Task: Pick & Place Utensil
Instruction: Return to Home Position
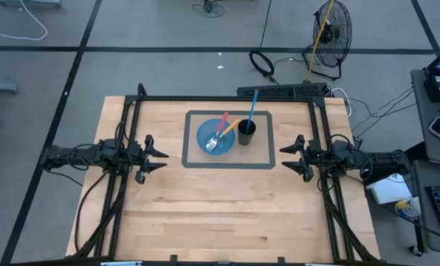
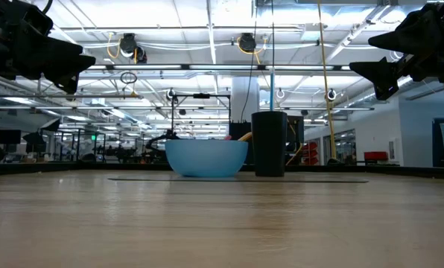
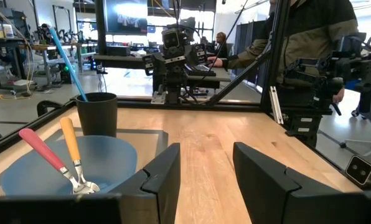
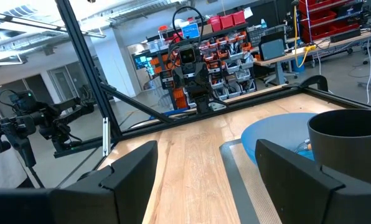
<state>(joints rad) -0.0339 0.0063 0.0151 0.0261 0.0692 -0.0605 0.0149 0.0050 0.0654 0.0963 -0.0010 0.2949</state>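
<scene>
Over the wooden table [image 1: 205,214], the left gripper [image 1: 161,159] hangs at the left side and the right gripper [image 1: 286,157] at the right side. Both have their jaws partly open, with nothing in them. Between them lies a gray mat [image 1: 194,159]. On it sits the blue bowl [image 1: 207,134], with the pink fork [image 1: 224,120] and an orange-handled utensil [image 1: 232,125] leaning inside. The black cup [image 1: 246,137] stands just beside the bowl on its right, and the blue straw [image 1: 252,103] sticks up out of it. Far behind the table, a fan [image 1: 331,29] stands on the floor.
</scene>
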